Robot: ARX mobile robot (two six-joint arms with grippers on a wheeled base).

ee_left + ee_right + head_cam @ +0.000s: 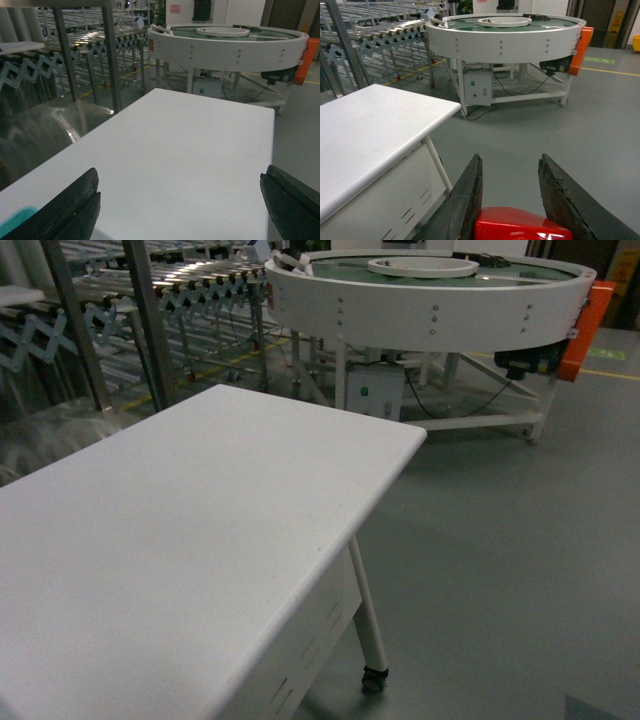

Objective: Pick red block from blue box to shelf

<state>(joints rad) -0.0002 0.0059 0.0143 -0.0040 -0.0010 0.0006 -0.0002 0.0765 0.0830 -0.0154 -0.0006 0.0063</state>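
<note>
Clearly, I had the glossy red block (522, 226) pinched between the right gripper (512, 200) and its dark rough fingers, beside the smooth white table (365, 130); my left gripper (180, 200) gaped wide, holding nothing.

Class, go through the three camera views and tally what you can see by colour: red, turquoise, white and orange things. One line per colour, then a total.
Red: 1, the red block between the right gripper fingers
Turquoise: 1, the blue box corner
White: 2, the table and the round conveyor
Orange: 1, the panel on the conveyor
Total: 5
</note>
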